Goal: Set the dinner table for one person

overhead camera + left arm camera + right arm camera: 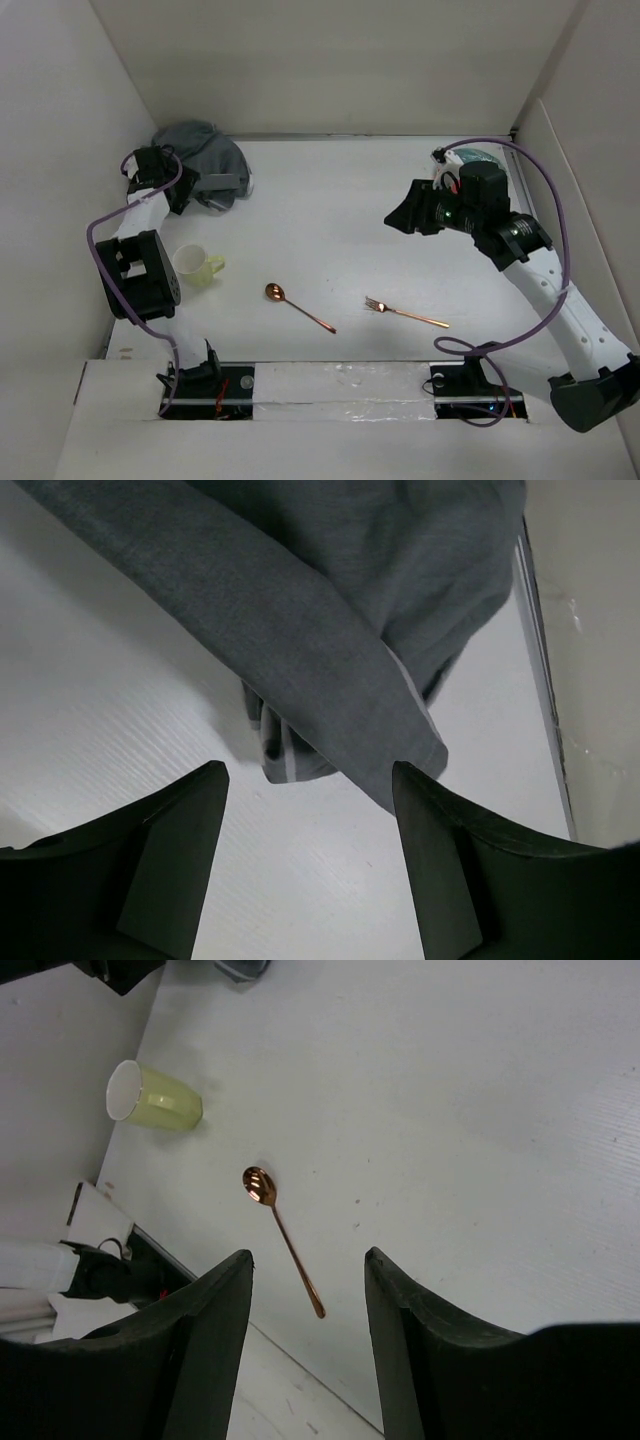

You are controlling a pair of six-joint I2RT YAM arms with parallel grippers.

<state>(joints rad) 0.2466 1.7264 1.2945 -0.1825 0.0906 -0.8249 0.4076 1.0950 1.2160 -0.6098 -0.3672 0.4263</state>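
Note:
The dinner table (320,220) is a wide white top walled by white panels. A dark grey placemat (205,150) with white stripes lies crumpled at the far left corner. My left gripper (192,186) is open and empty right beside it. In the left wrist view the cloth (330,630) hangs folded just beyond the open gripper (310,780). A copper spoon (297,306) and a copper fork (405,313) lie near the front. My right gripper (405,215) is open and empty, raised above the table. It looks down on the spoon (283,1235).
A pale yellow-green cup (197,265) stands upright at the left, also in the right wrist view (155,1097). A teal object (480,157) is partly hidden behind the right arm at the far right. White walls close in the left, back and right.

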